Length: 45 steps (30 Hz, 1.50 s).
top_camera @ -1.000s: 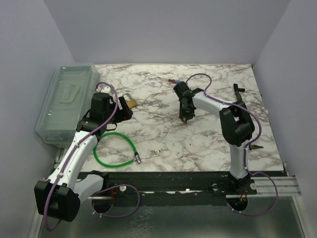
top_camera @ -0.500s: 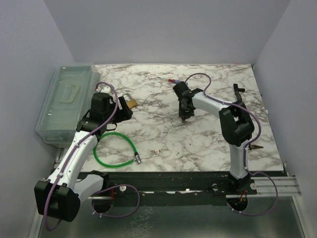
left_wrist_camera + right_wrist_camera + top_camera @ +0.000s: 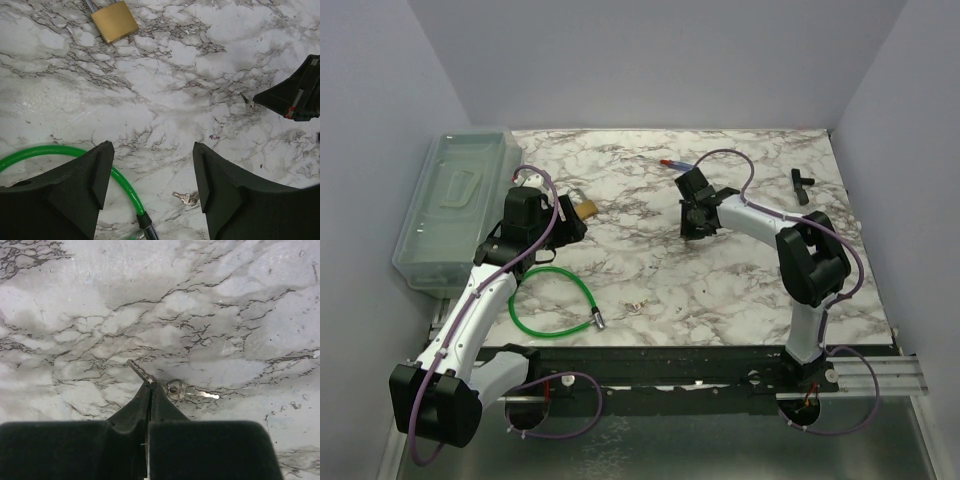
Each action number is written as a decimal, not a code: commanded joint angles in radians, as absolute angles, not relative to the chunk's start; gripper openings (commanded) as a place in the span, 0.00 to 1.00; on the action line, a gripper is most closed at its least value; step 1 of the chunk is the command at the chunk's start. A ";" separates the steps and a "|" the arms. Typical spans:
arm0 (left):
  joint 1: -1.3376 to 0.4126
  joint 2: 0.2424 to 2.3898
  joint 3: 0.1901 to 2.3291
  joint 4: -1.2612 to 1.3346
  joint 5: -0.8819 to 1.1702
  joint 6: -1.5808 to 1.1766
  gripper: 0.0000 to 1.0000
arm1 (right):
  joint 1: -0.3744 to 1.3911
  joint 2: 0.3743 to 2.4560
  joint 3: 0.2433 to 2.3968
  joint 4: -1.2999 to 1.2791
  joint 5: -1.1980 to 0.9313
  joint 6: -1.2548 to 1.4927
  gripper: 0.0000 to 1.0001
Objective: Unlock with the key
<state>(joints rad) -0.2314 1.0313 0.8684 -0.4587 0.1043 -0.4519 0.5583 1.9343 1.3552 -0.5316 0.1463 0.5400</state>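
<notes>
Key (image 3: 137, 371) is mid-table, pinched in my right gripper (image 3: 150, 385), which is clamped shut on it, blade poking out up-left past the tips. The padlock (image 3: 586, 208) lies well off to that gripper's left, just beside my wide-open left gripper (image 3: 152, 165). A second ago the right jaws were still closing, and that elbow has since swung outward.

The light is soft and even, and I see no glare. My right gripper (image 3: 149, 390) throws a dim gray shadow on the marble table (image 3: 210, 300). My left fingers (image 3: 75, 190) look big, dark and a bit blurry up close.
</notes>
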 commanded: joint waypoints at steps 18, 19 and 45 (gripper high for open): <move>-0.235 1.032 0.887 -0.471 0.094 -0.449 0.70 | 0.568 1.885 1.346 -0.519 0.085 0.323 0.42; -0.236 1.032 0.887 -0.471 0.093 -0.448 0.70 | 0.568 1.890 1.348 -0.523 0.078 0.309 0.46; -0.235 1.042 0.886 -0.471 0.088 -0.447 0.70 | 0.576 1.981 1.293 -0.478 0.036 -0.094 0.42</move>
